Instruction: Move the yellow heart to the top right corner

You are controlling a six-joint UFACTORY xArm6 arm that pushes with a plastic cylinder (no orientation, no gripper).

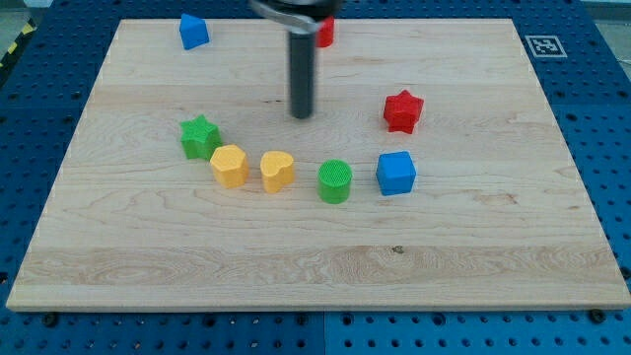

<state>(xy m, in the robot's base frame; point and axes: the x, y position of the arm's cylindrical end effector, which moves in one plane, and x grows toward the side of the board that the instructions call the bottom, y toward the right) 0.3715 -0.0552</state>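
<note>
The yellow heart [278, 171] lies a little left of the board's middle, in a row of blocks. My tip [302, 115] rests on the board just above and slightly right of the heart, apart from it, with a clear gap. To the heart's left are a yellow hexagon [229, 165] and a green star [200, 136]. To its right are a green cylinder [335, 181] and a blue cube [396, 173].
A red star [402, 110] sits right of my tip. A blue block [193, 32] is near the top left. A red block [324, 32] at the top is partly hidden behind the rod. The wooden board [493, 256] lies on a blue pegboard; a marker tag [542, 45] is at its top right corner.
</note>
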